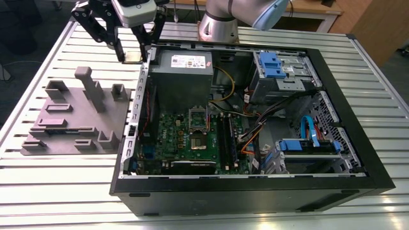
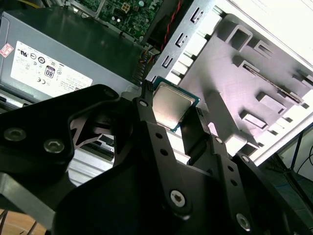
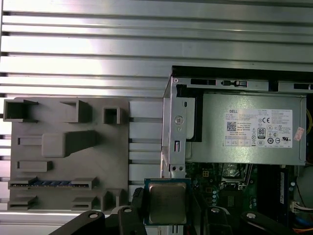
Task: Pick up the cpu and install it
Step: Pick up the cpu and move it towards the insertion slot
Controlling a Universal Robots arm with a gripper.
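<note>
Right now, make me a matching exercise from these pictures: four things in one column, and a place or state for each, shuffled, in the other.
Things:
1 cpu
2 grey fixture
3 power supply
4 motherboard

Descriptions:
A lying on the slatted table, outside the computer case
B green, on the case floor
C held in the gripper
D grey box with a white label, inside the case

Pairs: 1-C, 2-A, 3-D, 4-B
</note>
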